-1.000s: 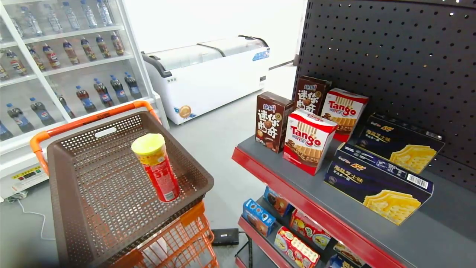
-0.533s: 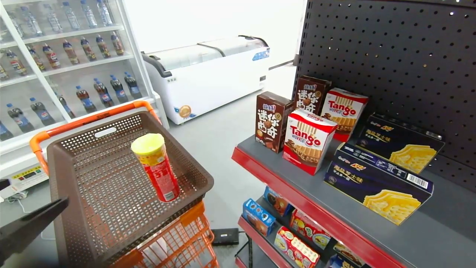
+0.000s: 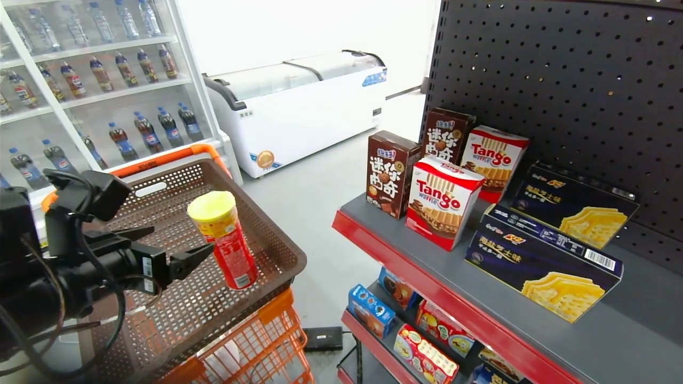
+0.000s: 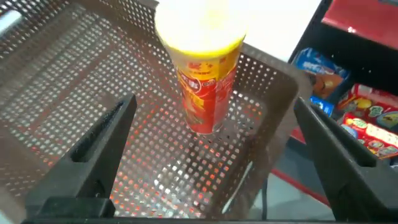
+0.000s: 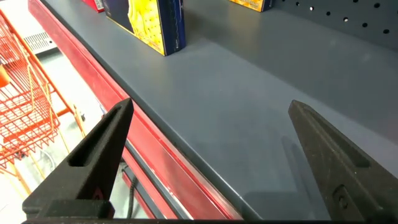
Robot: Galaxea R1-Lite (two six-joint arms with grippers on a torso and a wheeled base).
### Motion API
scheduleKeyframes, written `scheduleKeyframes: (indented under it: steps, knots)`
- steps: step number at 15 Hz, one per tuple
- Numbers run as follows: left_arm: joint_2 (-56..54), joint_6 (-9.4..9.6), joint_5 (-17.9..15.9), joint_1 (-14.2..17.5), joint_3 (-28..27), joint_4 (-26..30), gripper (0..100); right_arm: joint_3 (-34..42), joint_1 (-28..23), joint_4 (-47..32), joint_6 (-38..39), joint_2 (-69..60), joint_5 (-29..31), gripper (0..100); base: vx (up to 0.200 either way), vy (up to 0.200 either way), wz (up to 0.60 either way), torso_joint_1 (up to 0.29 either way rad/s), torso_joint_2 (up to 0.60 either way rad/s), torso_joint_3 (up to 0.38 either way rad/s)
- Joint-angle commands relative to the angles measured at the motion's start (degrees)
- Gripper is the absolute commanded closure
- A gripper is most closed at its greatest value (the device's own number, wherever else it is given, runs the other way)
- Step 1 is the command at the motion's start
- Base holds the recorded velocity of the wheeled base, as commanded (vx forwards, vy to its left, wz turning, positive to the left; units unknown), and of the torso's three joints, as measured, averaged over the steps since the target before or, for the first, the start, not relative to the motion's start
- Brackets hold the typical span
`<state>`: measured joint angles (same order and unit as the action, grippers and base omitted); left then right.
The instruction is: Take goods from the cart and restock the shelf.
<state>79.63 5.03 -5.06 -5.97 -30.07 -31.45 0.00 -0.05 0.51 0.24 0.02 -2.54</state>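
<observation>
Over the brown basket (image 3: 261,229), near its side towards the robot, hangs the left gripper (image 3: 181,240), its two black fingers spread wide and holding nothing. In the left wrist view that gripper (image 4: 214,106) frames the can (image 4: 205,81) between its open fingers, and neither finger touches it. One can (image 3: 224,240) stands upright on the basket's perforated floor, close to the wall nearest the shelf; it is a tall tube with a yellow lid, a yellow band under the lid and a red printed body. The basket is a single one and sits on top of the orange wire cart (image 3: 256,346). Well apart from the basket, to the robot's right, the right gripper (image 5: 211,109) is likewise released, its two fingers wide apart above a bare grey stretch of the shelf (image 5: 261,106) with nothing between them. The shelf (image 3: 427,266) stands just beyond the basket's right wall, with a grey top and a red front edge. On it are six boxes: two brown boxes (image 3: 389,173) nearest the basket, two red-and-white wafer boxes (image 3: 443,202) beside them, and two dark blue boxes (image 3: 544,261) with yellow pictures farthest from the basket. Behind the basket stand one glass-fronted drinks cooler (image 3: 96,80) with rows of bottles and one white chest freezer (image 3: 304,106).
</observation>
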Motion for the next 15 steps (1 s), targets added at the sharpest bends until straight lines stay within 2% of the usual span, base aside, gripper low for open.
scheduleKeyframes:
  steps: [1,4,6,7,9,11,13,14,15]
  knots:
    - [10.5,0.15,0.1,0.1,1.2,-4.7,0,0.0,0.0,0.0,0.0,0.0,0.0,0,0.000,0.000,0.00,0.000,0.00,0.000]
    - [16.4,0.06,0.4,0.3,1.0,-8.5,0,0.0,0.0,0.0,0.0,0.0,0.0,0,0.000,0.000,0.00,0.000,0.00,0.000]
    - [22.2,-0.02,0.4,0.3,0.5,-14.2,0,0.0,0.0,0.0,0.0,0.0,0.0,0,0.000,0.000,0.00,0.000,0.00,0.000]
    - [22.4,-0.02,0.4,0.3,0.5,-14.4,0,0.0,0.0,0.0,0.0,0.0,0.0,0,0.000,0.000,0.00,0.000,0.00,0.000]
    - [26.8,-0.38,0.4,0.3,-0.2,-21.1,0,0.0,0.0,0.0,0.0,0.0,0.0,0,0.000,0.000,0.00,0.000,0.00,0.000]
    - [28.7,-0.38,0.4,0.3,-1.7,-23.6,0,0.0,0.0,0.0,0.0,0.0,0.0,0,0.000,0.000,0.00,0.000,0.00,0.000]
    - [29.2,-0.38,0.4,0.4,-3.0,-23.7,0,0.0,0.0,0.0,0.0,0.0,0.0,0,0.000,0.000,0.00,0.000,0.00,0.000]
    - [29.5,-0.38,0.4,0.3,-3.1,-24.0,100,0.0,0.0,0.0,0.0,0.0,0.0,0,0.000,0.000,0.00,0.000,0.00,0.000]
    - [29.6,-0.38,0.4,0.3,-3.1,-24.2,100,0.0,0.0,0.0,0.0,0.0,0.0,0,0.000,0.000,0.00,0.000,0.00,0.000]
